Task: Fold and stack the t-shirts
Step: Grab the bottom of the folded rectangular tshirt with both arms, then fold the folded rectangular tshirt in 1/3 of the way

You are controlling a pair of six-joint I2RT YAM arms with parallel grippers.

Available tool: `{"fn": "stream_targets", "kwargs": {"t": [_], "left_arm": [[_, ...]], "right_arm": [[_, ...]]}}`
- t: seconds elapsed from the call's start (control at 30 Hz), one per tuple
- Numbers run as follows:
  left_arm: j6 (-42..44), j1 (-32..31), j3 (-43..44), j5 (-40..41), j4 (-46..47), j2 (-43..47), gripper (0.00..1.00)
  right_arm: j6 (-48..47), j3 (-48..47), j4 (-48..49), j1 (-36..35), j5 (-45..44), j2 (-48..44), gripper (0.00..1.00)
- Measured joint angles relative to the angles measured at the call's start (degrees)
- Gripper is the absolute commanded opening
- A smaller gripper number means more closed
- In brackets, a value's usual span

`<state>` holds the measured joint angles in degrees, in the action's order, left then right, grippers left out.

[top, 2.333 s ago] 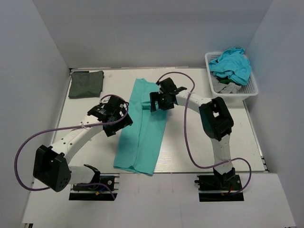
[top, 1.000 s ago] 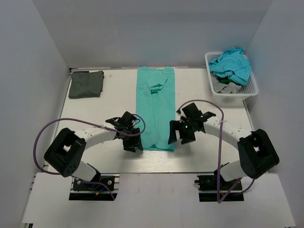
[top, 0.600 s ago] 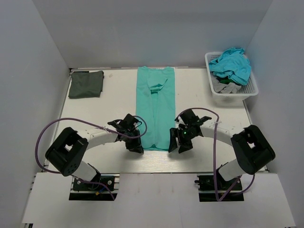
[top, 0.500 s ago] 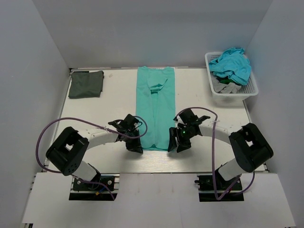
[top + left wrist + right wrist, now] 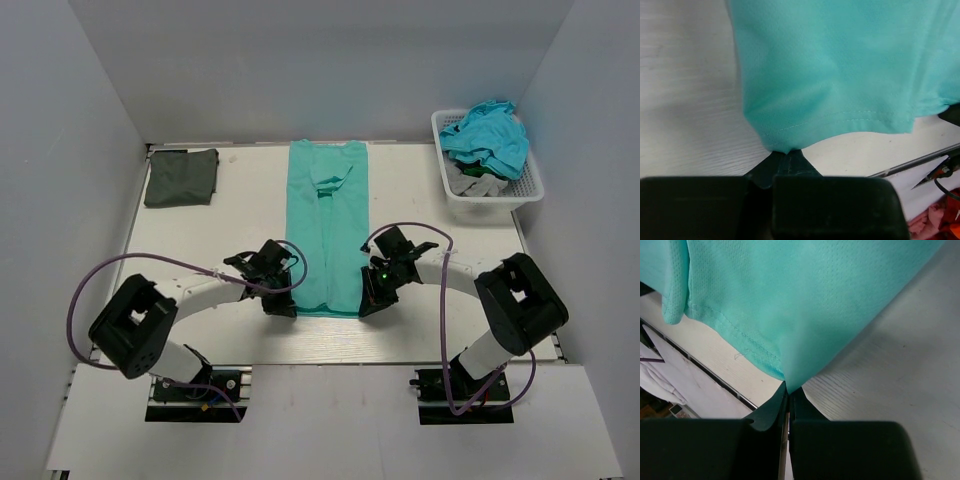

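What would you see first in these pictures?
A long teal-green t-shirt lies down the middle of the table, and the left gripper and right gripper each pinch one near corner of its hem. At the far right sits a white basket heaped with turquoise and grey shirts; a dark folded shirt lies at the far left.

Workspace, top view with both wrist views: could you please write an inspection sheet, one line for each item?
Surface: white table, wood-grain finish.
Job's things: teal t-shirt folded into a long strip, flat at centre; dark grey-green t-shirt folded, far left corner; turquoise t-shirt and grey t-shirt crumpled in the basket.
Clutter: white lattice basket, far right corner; otherwise nothing seen.
Grippers: left gripper shut on the teal t-shirt's near left hem corner; right gripper shut on its near right corner.
Cables: a purple cable loops along each arm.
Surroundings: plain grey walls on three sides.
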<state>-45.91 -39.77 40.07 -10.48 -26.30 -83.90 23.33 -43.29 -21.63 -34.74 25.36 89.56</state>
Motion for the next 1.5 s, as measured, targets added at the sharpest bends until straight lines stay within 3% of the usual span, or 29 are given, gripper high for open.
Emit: {"fn": "stream_targets", "kwargs": {"t": [0.1, 0.13, 0.17, 0.27, 0.3, 0.4, 0.53, 0.7, 0.8, 0.9, 0.93, 1.0, 1.3, 1.5], "left_arm": [[0.48, 0.0, -1.22, 1.86, -0.24, 5.03, 0.0], [0.66, 0.0, -1.42, 2.45, -0.68, 7.19, 0.07], [1.01, 0.0, -1.36, 2.75, -0.9, 8.9, 0.34], [2.03, 0.0, 0.5, 3.72, -3.69, 10.73, 0.59], [2.25, 0.0, 1.62, 3.82, -4.94, 9.97, 0.74], [3.02, 0.0, 3.28, 4.04, -7.21, 7.37, 0.85], [3.52, 0.0, 3.34, 4.42, -10.43, 5.16, 0.87], [3.08, 0.61, 3.3, 5.81, -10.27, 2.51, 0.79], [2.51, 0.87, 3.08, 5.53, -7.41, 0.35, 0.65], [1.92, 1.03, 3.28, 4.85, -4.48, -1.14, 0.44], [1.7, 1.07, 3.52, 4.39, -3.74, -1.86, 0.27], [1.27, 1.09, 3.58, 3.98, -2.29, -2.71, 0.02], [1.25, 0.17, 5.2, 4.61, -5.38, -2.93, 0.0], [0.2, 0.7, 15.04, 9.66, -12.66, -1.7, 0.0]], "right_arm": [[-0.07, 0.0, 0.02, -0.02, 0.44, -0.31, 0.0], [-0.09, 0.0, 0.02, -0.02, 0.55, -0.61, 0.0], [-0.15, 0.0, 0.04, -0.02, 0.61, -1.01, 0.0], [-0.26, -0.02, 0.28, -0.04, 0.94, -1.46, 0.0], [-0.26, -0.02, 0.37, -0.04, 1.03, -1.44, 0.0], [-0.28, -0.02, 0.46, -0.07, 1.4, -1.44, 0.0], [-0.42, -0.02, 0.46, -0.13, 1.42, -1.44, 0.0], [-0.44, -0.02, 0.48, -0.15, 1.42, -1.44, 0.0], [-0.52, -0.02, 0.48, -0.15, 1.42, -1.44, 0.0], [-0.83, -0.02, 0.48, -0.15, 1.4, -1.44, 0.0], [-0.9, -0.02, 0.46, -0.15, 1.4, -1.44, 0.0], [-1.03, -0.02, 0.46, -0.15, 1.4, -1.44, 0.0], [-1.2, -0.31, -0.59, -0.26, 0.57, -2.47, 0.0], [0.33, -6.82, -3.1, -0.13, -4.87, -5.16, 0.0]]}}
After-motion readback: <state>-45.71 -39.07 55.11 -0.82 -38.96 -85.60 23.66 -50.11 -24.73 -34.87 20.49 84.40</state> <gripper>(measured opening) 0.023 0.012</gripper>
